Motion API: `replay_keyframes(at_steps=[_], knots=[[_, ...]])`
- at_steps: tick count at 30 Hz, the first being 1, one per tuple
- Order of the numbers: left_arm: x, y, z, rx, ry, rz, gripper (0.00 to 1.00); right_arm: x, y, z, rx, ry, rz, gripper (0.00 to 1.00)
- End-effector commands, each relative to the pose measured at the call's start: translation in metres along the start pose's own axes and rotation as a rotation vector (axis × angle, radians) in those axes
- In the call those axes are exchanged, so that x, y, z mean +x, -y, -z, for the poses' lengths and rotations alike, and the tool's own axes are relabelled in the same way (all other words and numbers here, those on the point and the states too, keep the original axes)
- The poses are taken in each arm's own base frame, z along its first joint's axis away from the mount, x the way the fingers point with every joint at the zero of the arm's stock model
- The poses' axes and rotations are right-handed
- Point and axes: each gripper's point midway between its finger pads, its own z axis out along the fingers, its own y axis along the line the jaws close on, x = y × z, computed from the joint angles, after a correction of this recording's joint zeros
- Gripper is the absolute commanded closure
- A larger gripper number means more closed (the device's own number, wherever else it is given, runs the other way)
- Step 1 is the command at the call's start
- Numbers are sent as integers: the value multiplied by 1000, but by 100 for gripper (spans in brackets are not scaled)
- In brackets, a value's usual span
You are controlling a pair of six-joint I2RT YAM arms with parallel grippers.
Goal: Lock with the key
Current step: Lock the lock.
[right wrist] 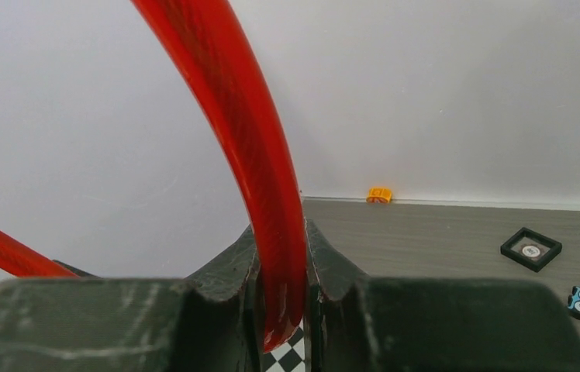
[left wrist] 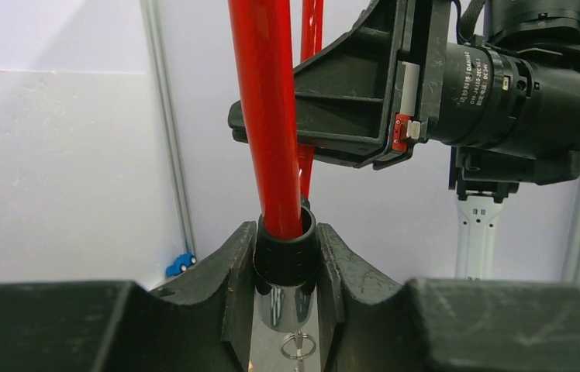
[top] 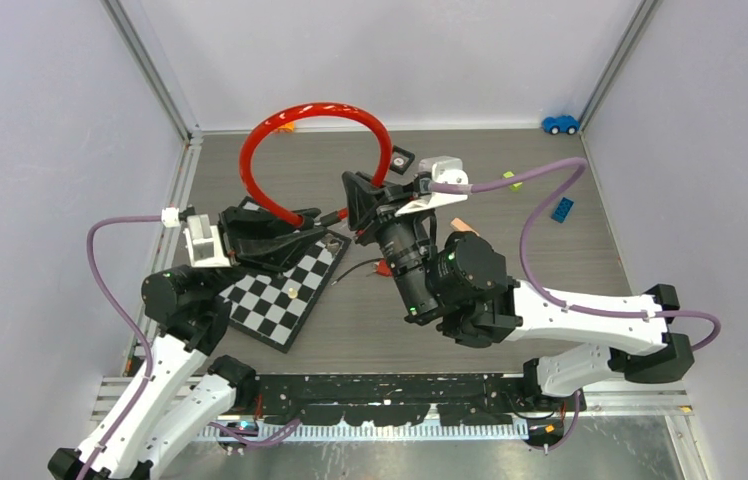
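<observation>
Black collar of the lock barrel [left wrist: 287, 249] clamped in the left hand [left wrist: 287, 267] above the chequered board [top: 275, 300], chrome cylinder [left wrist: 284, 306] poking out beneath; rigid and probably slick on the metal, so best gripped on the collar. Farther out, right hand [right wrist: 281, 267] pinched on the red cable [right wrist: 256, 155] near its free end; looks light and springy, arching high, apt to twist unless held close to the tip.

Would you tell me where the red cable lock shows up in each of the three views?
Top external: the red cable lock arches over the table's far middle.
Left wrist: it rises at centre from the left hand.
Right wrist: it curves from top left down into the right hand.
Shared landmark: the right hand, clamped on it in all three.
</observation>
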Motion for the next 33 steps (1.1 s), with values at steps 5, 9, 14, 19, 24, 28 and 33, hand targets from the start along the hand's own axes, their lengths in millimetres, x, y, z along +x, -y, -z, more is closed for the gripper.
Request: replay_keyframes(at_steps=[5,9,14,19,24,28,33], knots=[[-59,33,-1,102,184,-125,100,79,8,12,-126,-223,98,99],[-59,33,-3,114,197,-117,100,100,-8,12,-167,-267,22,99],[-57,37,-6,156,185,-120,98,122,-40,14,-258,-333,-83,99],[-55,37,-5,155,182,-119,89,132,-56,16,-303,-370,-125,99],[-56,37,-4,153,185,-120,84,136,-56,16,-297,-382,-129,99],[-54,38,-4,159,178,-123,82,134,-56,17,-296,-378,-135,99],[-49,36,-5,158,162,-112,80,129,-57,18,-311,-372,-143,99]])
